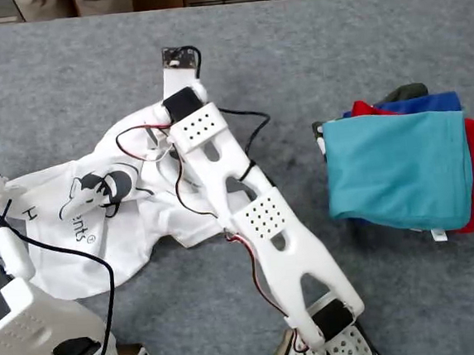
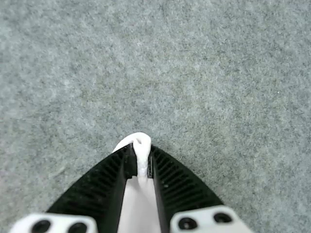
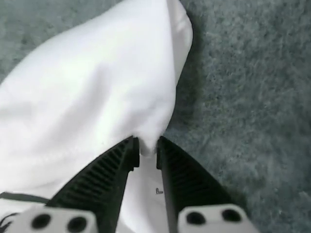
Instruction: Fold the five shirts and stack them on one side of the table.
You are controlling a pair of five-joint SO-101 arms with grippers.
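Grey table [image 1: 350, 43] runs wide past the far edge of the crumpled white shirt [image 1: 69, 250] at left-centre, and a strip of it separates that shirt from the folded stack [image 1: 398, 172] at right. The right arm [image 1: 262, 221] stretches across the shirt. The left gripper [image 2: 141, 151] pinches white cloth, and the right gripper [image 3: 146, 145] is closing on it.

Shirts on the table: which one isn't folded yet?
The white shirt, lying crumpled, pinched by the left gripper, with the right gripper closing on it. The others sit folded in a stack, teal on top.

Crumpled white shirt [image 1: 141, 221], folded stack [image 1: 394, 172] apart
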